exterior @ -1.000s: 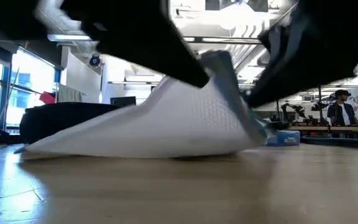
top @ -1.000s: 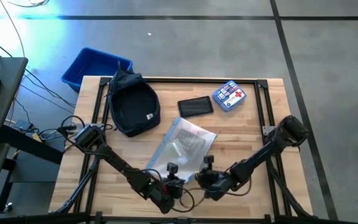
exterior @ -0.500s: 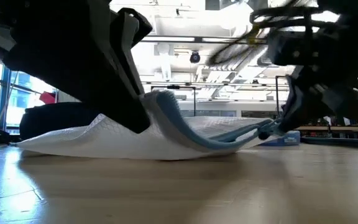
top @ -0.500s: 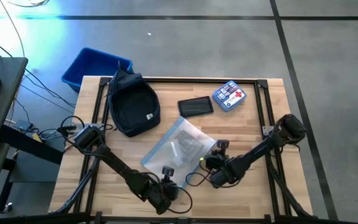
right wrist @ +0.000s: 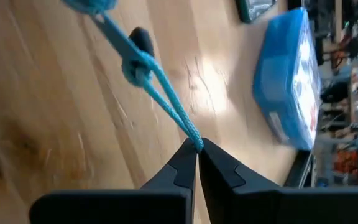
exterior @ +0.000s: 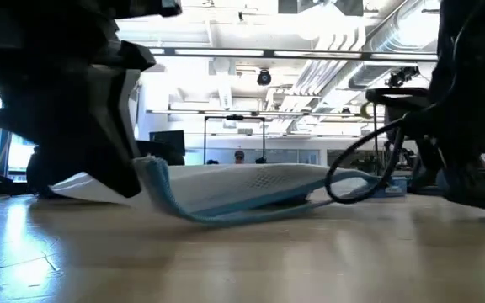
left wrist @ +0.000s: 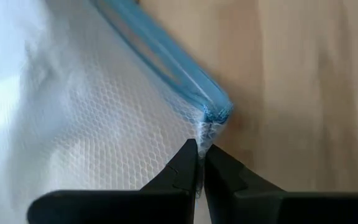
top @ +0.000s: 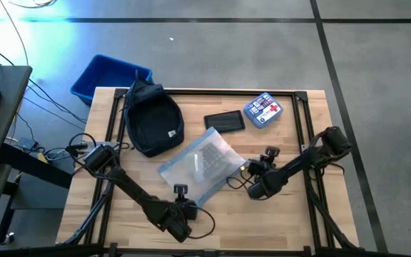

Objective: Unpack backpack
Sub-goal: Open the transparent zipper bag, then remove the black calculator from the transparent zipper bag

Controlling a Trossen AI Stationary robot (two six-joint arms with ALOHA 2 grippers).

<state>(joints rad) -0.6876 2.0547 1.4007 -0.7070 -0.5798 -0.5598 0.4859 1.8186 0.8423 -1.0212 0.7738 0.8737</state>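
The dark navy backpack (top: 152, 120) lies flat on the table's far left part, and no gripper touches it. A white mesh pouch with blue trim (top: 202, 165) lies mid-table on its broad side. My left gripper (top: 190, 205) is shut on the pouch's near corner. To the pouch's right, my right gripper (top: 250, 176) is shut on the pouch's blue drawcord (right wrist: 160, 81). In the low view the pouch (exterior: 251, 189) lies low on the wood beside my left gripper (exterior: 137, 172). My left gripper pinches the mesh at the pouch's corner (left wrist: 204, 132), just below the blue trim, between its two fingertips. It comes slanting down from the table's near side. That corner is raised a little, while the pouch's remaining part lies on the table. My right gripper pinches the free end of the blue drawcord (right wrist: 196, 143) between its fingertips, slanting down. The cord runs straight from the fingertips to a knot (right wrist: 135, 65) and a black toggle (right wrist: 140, 38) over the wood.
A flat black case (top: 225, 123) and a blue first-aid box (top: 263, 109) lie at the far right of the table. A bright blue bin (top: 109, 77) stands off the table's far left corner. Bare wood shows along the near edge.
The pouch, tented up a second ago, has sunk flat and turned to lie more crosswise. My right gripper has gone toward the table's right and far edges and down, tipping steeply and drawing the cord out. My left gripper has shifted a little toward the left edge, tipping and rolling.
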